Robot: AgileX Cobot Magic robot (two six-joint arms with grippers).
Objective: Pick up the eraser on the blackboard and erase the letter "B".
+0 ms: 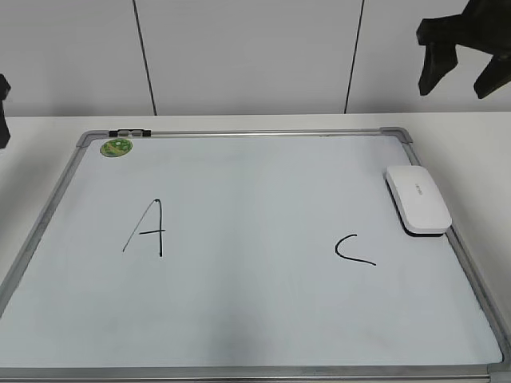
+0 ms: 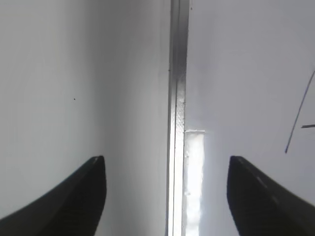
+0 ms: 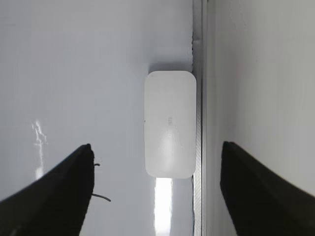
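The right matte black two-fingered gripper (image 1: 465, 76) shows in the exterior view as a dark, angular silhouette with thick, blunt-tipped fingers. In the right wrist view its fingers (image 3: 59, 191) are smooth black wedges tapering to rounded tips. The left matte black gripper (image 2: 167, 169) shows the same plain dark wedges, without visible screws, cables or markings.

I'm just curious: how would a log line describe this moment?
eraser: on blackboard, right edge | B: gone | right gripper: open above | left gripper: open
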